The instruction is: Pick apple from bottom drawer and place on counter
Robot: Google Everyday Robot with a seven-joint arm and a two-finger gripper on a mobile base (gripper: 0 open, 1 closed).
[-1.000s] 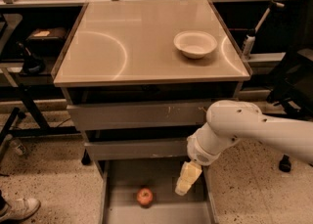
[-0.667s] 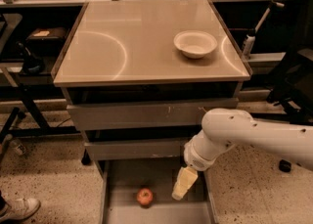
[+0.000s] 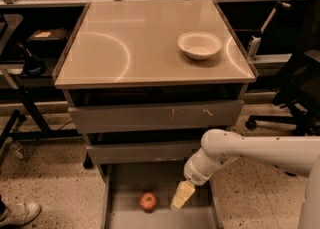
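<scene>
The small red apple (image 3: 147, 201) lies on the grey floor of the pulled-out bottom drawer (image 3: 125, 183), near its middle front. My gripper (image 3: 181, 196), with pale yellowish fingers, hangs down from the white arm (image 3: 240, 150) into the drawer, just right of the apple and apart from it. It holds nothing. The glossy beige counter (image 3: 135, 43) tops the cabinet above.
A white bowl (image 3: 199, 45) stands on the counter at the right. Two grey drawers (image 3: 155, 117) sit above the bottom one, slightly out. An office chair (image 3: 295, 88) is to the right, a black stand at the left, a shoe (image 3: 17, 213) at bottom left.
The arm and gripper have shifted left and a little lower inside the drawer, closer to the apple. The apple has not moved.
</scene>
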